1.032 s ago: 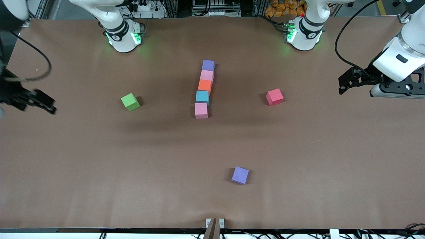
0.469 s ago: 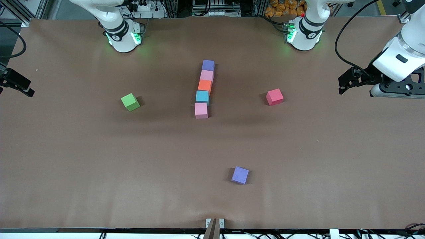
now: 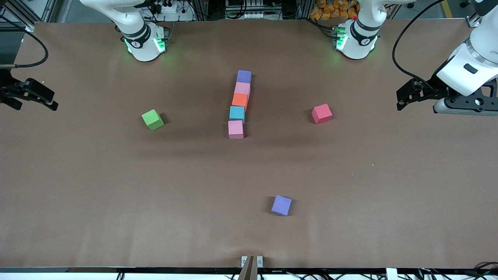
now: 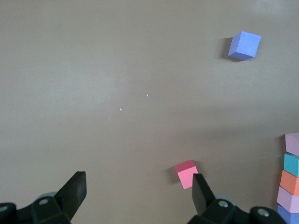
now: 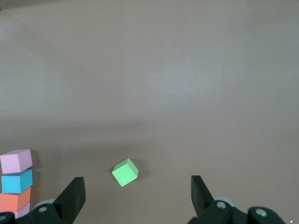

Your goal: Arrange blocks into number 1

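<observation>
Showing both the left gripper (image 3: 404,99) and right gripper (image 3: 42,99) wide open and empty at the table ends, we judge the loose green block (image 3: 152,119), beside the five-block column (image 3: 239,105), light, soft foam, best pinched across flat sides.

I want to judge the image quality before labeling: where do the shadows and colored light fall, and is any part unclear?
Front view: green glow spreads on the table around both arm bases, and soft dark shadow surrounds the column of blocks. Left wrist view: colors look washed out, and the deep pink-red block casts a short shadow. Right wrist view: a faint shadow band crosses the table above the green block.
</observation>
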Robot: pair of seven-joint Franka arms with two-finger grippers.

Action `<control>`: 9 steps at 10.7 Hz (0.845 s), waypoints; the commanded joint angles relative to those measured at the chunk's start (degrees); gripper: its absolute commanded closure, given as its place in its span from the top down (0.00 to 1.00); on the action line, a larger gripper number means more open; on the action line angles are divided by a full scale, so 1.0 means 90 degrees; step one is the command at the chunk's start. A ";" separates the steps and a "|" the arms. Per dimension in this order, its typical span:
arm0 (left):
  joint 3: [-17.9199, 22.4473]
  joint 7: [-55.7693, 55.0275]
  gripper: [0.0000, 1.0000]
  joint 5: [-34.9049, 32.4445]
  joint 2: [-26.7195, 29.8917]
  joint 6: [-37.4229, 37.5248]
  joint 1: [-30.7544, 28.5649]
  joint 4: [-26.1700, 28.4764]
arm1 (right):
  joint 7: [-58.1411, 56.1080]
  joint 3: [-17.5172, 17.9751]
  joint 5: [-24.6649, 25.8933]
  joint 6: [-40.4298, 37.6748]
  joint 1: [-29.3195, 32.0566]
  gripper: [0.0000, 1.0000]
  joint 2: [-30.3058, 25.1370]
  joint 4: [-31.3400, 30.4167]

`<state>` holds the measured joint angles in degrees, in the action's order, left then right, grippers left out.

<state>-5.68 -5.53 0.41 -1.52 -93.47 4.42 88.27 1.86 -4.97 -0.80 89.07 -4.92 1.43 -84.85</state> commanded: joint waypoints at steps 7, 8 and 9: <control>-0.0004 0.0058 1.00 0.0150 0.0110 -0.0044 -0.0032 0.0094 | -0.0119 -0.0102 -0.0087 -0.0092 -0.0069 1.00 -0.0042 -0.0475; -0.0004 0.0058 1.00 0.0160 0.0110 -0.0044 -0.0032 0.0094 | -0.0119 -0.0102 -0.0087 -0.0082 -0.0069 1.00 -0.0042 -0.0455; -0.0004 0.0058 1.00 0.0160 0.0110 -0.0044 -0.0032 0.0094 | -0.0129 -0.0102 -0.0087 -0.0024 -0.0069 1.00 -0.0042 -0.0455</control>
<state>-5.68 -5.53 0.40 -1.51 -93.47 4.42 88.30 1.64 -5.34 -0.95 88.21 -5.22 1.78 -88.39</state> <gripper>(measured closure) 0.000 0.000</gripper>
